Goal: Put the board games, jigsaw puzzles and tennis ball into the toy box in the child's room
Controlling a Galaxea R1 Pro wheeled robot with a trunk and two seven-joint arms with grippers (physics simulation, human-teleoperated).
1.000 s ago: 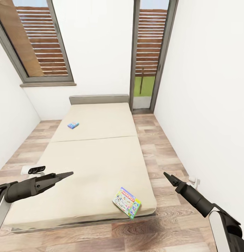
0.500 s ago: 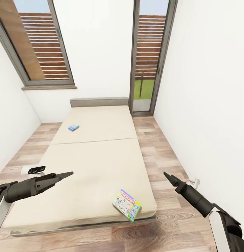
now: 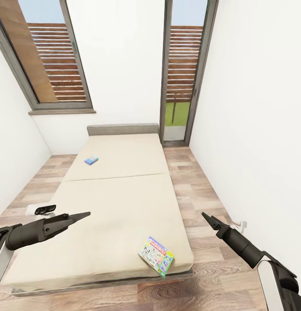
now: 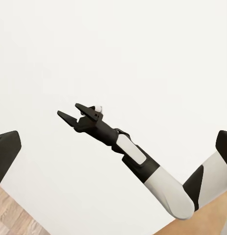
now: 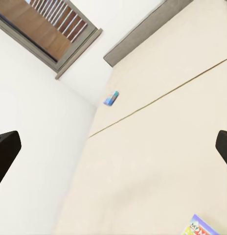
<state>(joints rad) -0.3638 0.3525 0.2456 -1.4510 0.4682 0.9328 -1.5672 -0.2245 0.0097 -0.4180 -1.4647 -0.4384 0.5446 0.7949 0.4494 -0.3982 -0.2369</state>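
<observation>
Beige bed (image 3: 120,203), Monopoly box (image 3: 156,255) near corner, small blue box (image 3: 91,160) far

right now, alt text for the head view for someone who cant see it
A beige bed holds two board games: a Monopoly box at its near right corner and a small blue box farther up. The left gripper and right gripper hang empty in front.

A bedroom in a home.
A low beige bed (image 3: 120,194) with a grey headboard (image 3: 123,129) stands on a wood-plank floor (image 3: 198,190) between white walls (image 3: 250,112), with tall dark-framed windows (image 3: 59,65) at the far end and board games (image 3: 156,255) lying on the mattress.
</observation>
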